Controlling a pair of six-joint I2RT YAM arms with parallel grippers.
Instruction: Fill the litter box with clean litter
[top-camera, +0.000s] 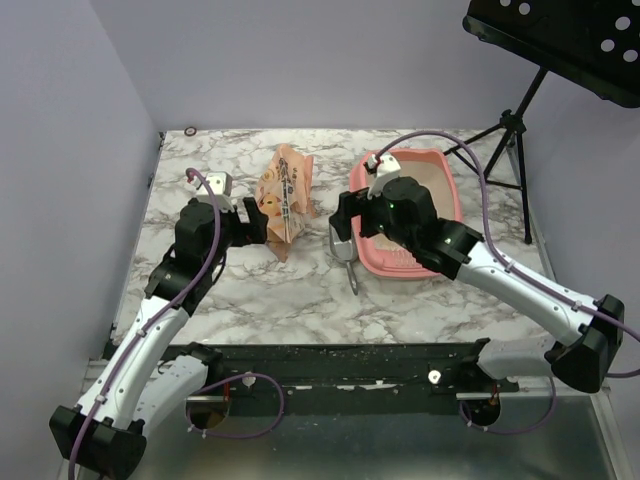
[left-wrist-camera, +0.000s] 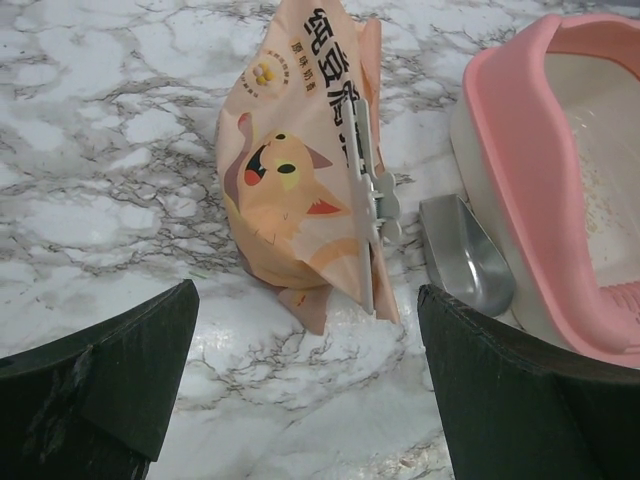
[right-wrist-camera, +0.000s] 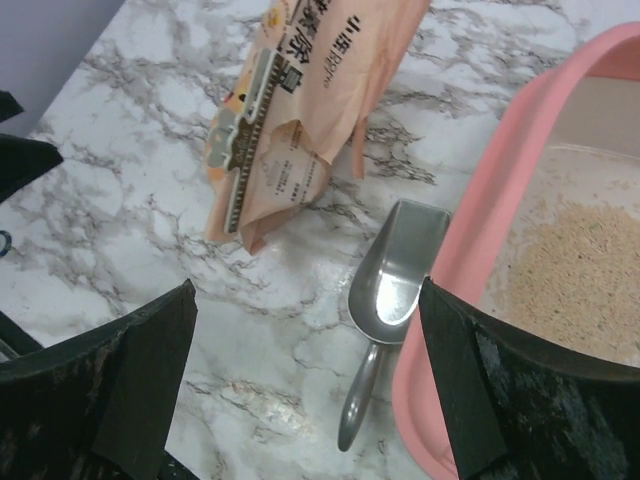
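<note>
The pink litter box (top-camera: 385, 268) stands at the right back of the marble table, with beige litter (right-wrist-camera: 570, 270) lying in a shallow heap inside. The box also shows in the left wrist view (left-wrist-camera: 520, 150) and the right wrist view (right-wrist-camera: 480, 230). An orange bag with a cat face (top-camera: 283, 195) (left-wrist-camera: 300, 190) (right-wrist-camera: 300, 90) lies left of the box, clipped shut. A grey metal scoop (top-camera: 345, 255) (left-wrist-camera: 465, 255) (right-wrist-camera: 395, 290) lies between bag and box, empty. My left gripper (top-camera: 258, 222) (left-wrist-camera: 307, 300) is open just short of the bag. My right gripper (top-camera: 345, 225) (right-wrist-camera: 307, 295) is open above the scoop.
A black music stand (top-camera: 560, 40) on a tripod stands off the table's back right corner. A small ring (top-camera: 190, 131) lies at the back left edge. Grey walls close the left and back sides. Pale scuffs dot the black rail (top-camera: 340, 355) at the near edge.
</note>
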